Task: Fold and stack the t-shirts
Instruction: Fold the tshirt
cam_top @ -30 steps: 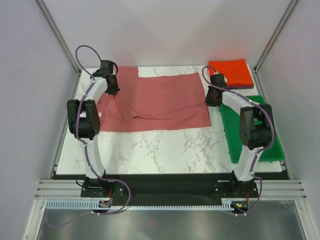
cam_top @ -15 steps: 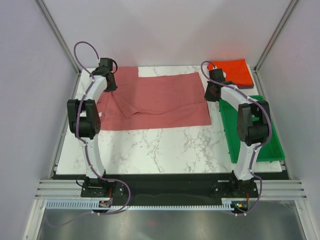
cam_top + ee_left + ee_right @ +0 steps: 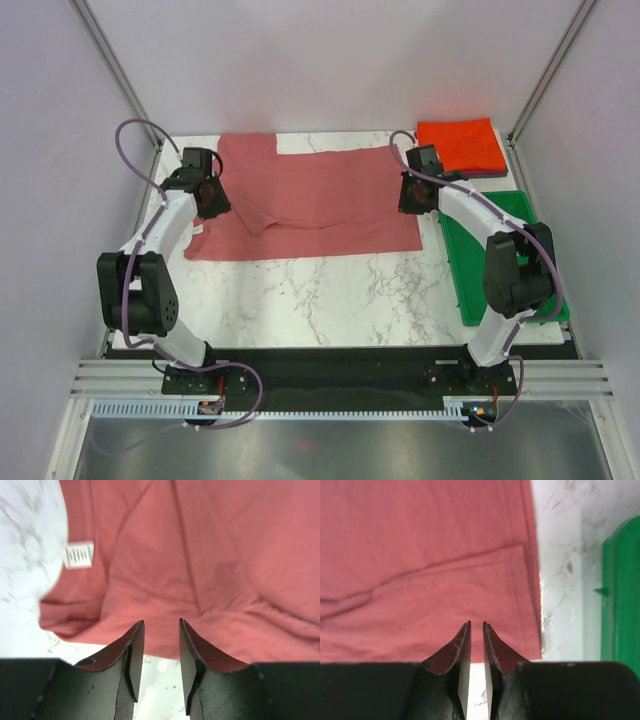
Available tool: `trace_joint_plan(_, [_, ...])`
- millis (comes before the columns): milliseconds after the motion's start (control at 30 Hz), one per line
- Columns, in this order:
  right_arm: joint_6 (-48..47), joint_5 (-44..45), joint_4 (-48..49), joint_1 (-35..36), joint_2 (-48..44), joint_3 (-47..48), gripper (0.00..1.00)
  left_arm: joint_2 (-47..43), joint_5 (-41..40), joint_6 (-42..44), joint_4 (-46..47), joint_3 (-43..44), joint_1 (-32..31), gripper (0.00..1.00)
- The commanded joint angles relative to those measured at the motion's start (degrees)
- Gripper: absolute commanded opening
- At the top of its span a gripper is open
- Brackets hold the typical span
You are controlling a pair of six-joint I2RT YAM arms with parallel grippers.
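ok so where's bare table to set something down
Freest: the bare table strip between the pink shirt and the arm bases. Thin gap between shirt and green tray. Far side crowded: shirt, left hand, right hand, orange shirt.

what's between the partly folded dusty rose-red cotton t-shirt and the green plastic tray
Only bare white marble tabletop, shown in the right wrist view between the rose-red t-shirt and green tray.

Rose-red t-shirt [image 3: 310, 200] partly folded — orange-red one [image 3: 460, 145] folded.

A green plastic tray [image 3: 465, 270] lies flat on the white marble table [image 3: 320, 290], along the table's right edge.
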Motion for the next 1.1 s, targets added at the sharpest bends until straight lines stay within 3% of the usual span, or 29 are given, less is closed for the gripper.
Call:
trace_joint_plan(0, [-0.5, -1.2, 0.9, 0.3, -0.9, -4.6, 0.22, 2.8, 1.4, -6.5, 0.1, -7.1, -0.2, 0.40])
trace_joint_plan(133, [-1.1, -2.2, 5.8, 0.3, -0.7, -10.9, 0.21, 5.6, -2.9, -8.2, 0.5, -9.0, -0.2, 0.40])
trace_joint_plan(333, [0.2, 3.9, 7.8, 0.5, -1.0, -18.0, 0.19, 10.7, -12.6, -10.2, -0.3, -8.0, 0.5, 0.40])
trace_joint_plan(600, [4.2, 7.9, 11.1, 4.6, -9.1, -31.0, 0.21, 13.5, -17.3, -8.6, -0.6, -9.0, 0.5, 0.43])
trace_joint_plan(733, [5.3, 7.6, 9.0, 5.7, -16.2, -34.9, 0.22, 10.0, -18.9, -8.0, -4.3, -7.3, 0.7, 0.43])
trace_joint_plan(833, [6.4, 4.5, 8.0, 6.7, -23.5, -37.0, 0.23, 2.2, -15.7, -6.9, -4.5, -7.5, 0.8, 0.56])
trace_joint_plan(933, [7.1, 1.4, 7.4, 7.8, -27.6, -37.9, 0.24, -1.3, -8.8, -5.0, -4.3, -4.1, 0.7, 0.54])
trace_joint_plan(967, [7.3, 0.7, 7.1, 7.9, -30.1, -37.8, 0.25, -2.1, -3.0, -4.9, -4.0, -1.9, 0.7, 0.54])
trace_joint_plan(1067, [7.0, -2.2, 6.7, 8.1, -33.4, -37.1, 0.26, -0.2, -3.0, -4.9, -4.0, 1.6, 0.7, 0.54])
